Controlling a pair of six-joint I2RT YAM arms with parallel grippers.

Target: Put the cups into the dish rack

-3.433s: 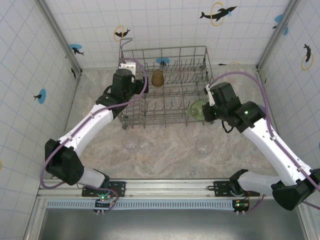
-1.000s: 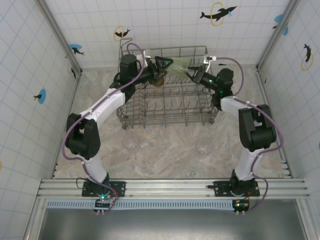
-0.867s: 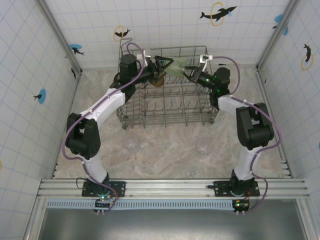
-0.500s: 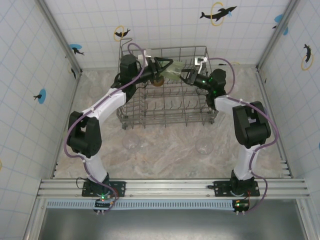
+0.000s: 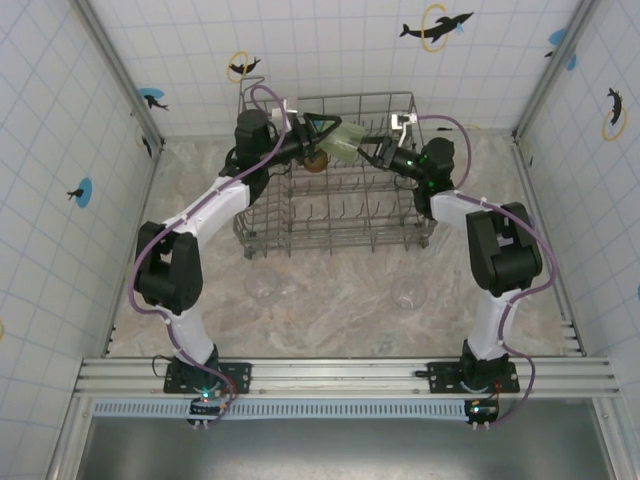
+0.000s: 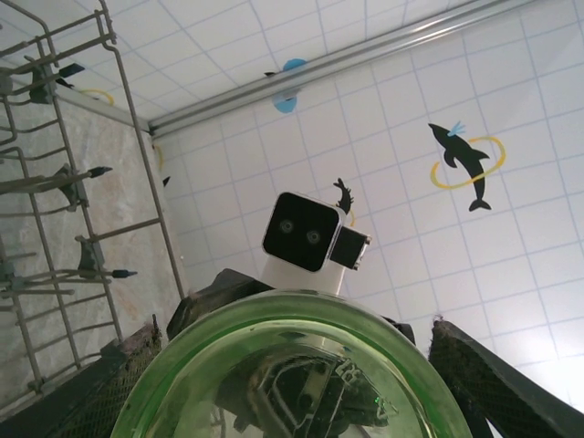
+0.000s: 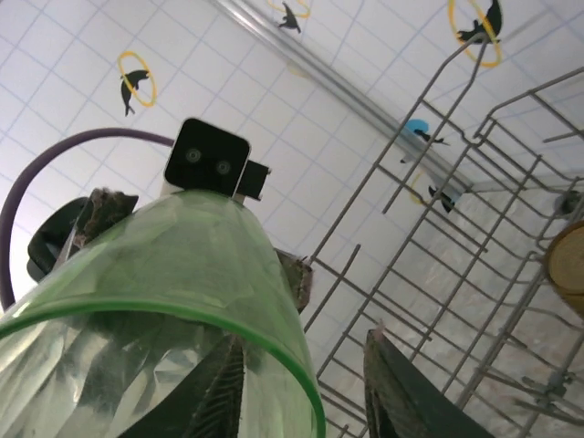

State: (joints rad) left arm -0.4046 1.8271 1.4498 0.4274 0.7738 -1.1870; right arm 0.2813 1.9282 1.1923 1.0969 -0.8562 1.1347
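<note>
no readable text, numbers or brand names anywhere, far as I can tell. only signs = picture decals on white wall tiles (image 5: 330, 45): black dolphin in yellow ring (image 5: 436, 26) on back wall, black dolphin on blue dot (image 5: 80, 191) on left wall, ringed dolphin decal (image 6: 465, 164) in left wrist view, similar ringed decal (image 7: 135, 80) in right wrist view

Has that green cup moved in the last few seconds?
Yes. The green cup went from the dish rack's near right corner to over its far edge, between the left claw and right claw.
</note>
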